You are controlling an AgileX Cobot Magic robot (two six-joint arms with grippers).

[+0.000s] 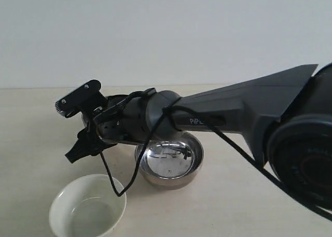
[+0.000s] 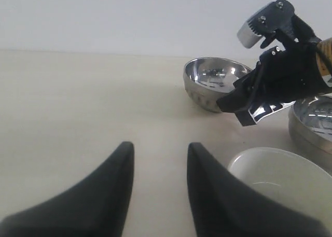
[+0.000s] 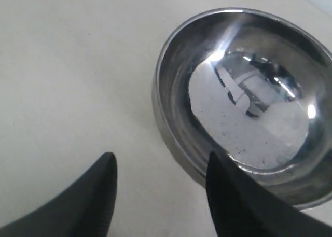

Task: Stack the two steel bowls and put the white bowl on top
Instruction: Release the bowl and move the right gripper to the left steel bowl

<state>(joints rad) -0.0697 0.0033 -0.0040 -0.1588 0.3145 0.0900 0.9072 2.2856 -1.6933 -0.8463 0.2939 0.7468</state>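
One steel bowl (image 1: 170, 162) sits mid-table, under my right arm. The other steel bowl (image 2: 215, 81) (image 3: 244, 102) is hidden behind that arm in the exterior view. My right gripper (image 1: 80, 146) (image 2: 237, 111) (image 3: 161, 156) is open at this bowl's rim. One finger (image 3: 228, 195) overlaps the rim and the other stands outside on the table side. The white bowl (image 1: 88, 211) (image 2: 280, 180) stands at the table's front, near the first steel bowl (image 2: 314, 128). My left gripper (image 2: 158, 146) is open over bare table beside the white bowl, holding nothing.
The right arm (image 1: 218, 117) stretches across the table from the right, with a cable (image 1: 129, 180) hanging near the white bowl. A pale wall (image 1: 166, 35) closes the far side of the beige table (image 1: 31, 123).
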